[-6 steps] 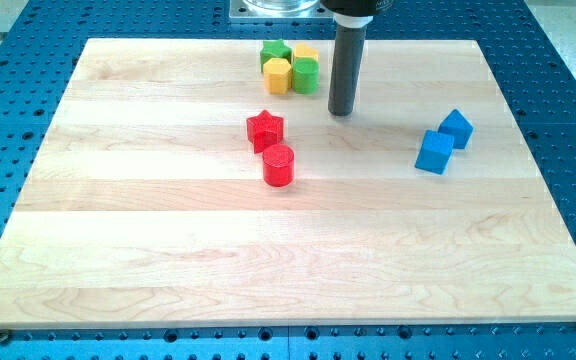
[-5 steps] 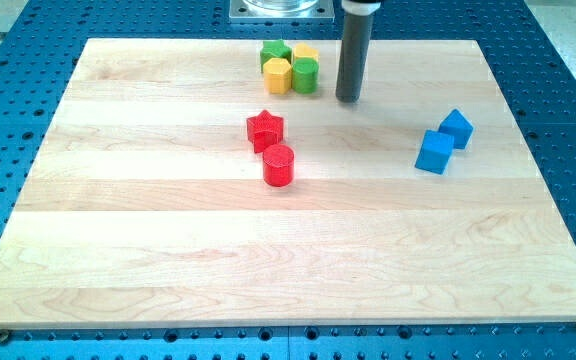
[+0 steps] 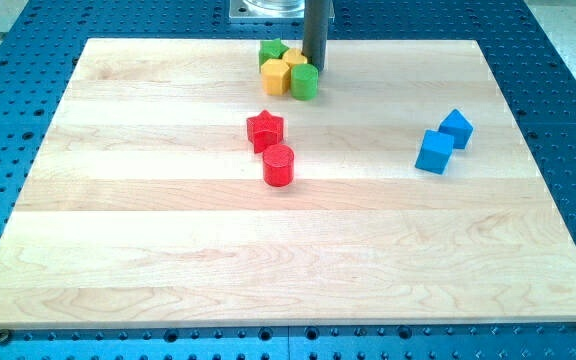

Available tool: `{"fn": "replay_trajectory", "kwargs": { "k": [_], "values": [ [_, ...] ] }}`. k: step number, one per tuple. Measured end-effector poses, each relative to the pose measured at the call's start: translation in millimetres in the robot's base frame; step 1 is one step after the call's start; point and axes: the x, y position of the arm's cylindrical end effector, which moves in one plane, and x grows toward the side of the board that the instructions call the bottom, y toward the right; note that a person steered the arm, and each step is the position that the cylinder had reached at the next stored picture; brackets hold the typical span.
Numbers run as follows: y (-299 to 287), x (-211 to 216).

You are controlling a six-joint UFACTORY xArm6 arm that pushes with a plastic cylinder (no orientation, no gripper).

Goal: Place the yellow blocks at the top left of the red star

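Two yellow blocks sit in a tight cluster at the view's top centre: a yellow hexagonal block (image 3: 276, 76) and a second yellow block (image 3: 294, 58) behind it, partly hidden. A green block (image 3: 272, 51) and a green cylinder (image 3: 304, 81) are packed against them. My tip (image 3: 314, 68) is at the cluster's right side, touching the green cylinder's top right and the rear yellow block. The red star (image 3: 264, 130) lies below the cluster, with a red cylinder (image 3: 279, 165) just below and right of it.
Two blue blocks lie at the view's right: a blue cube (image 3: 434, 152) and a blue block (image 3: 456, 128) touching its upper right. The wooden board (image 3: 168, 250) sits on a blue perforated table; a metal mount is at the view's top.
My tip moved up and to the left, from right of the cluster onto its right side. The green cylinder and the rear yellow block have shifted slightly left and down.
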Motion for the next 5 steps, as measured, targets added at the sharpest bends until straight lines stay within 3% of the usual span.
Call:
{"fn": "replay_trajectory", "kwargs": {
  "k": [1, 2, 4, 5],
  "values": [
    [-15.6, 2.6],
    [-80.9, 41.1],
    [-109.3, 7.1],
    [-135.2, 61.3]
  ]
}}
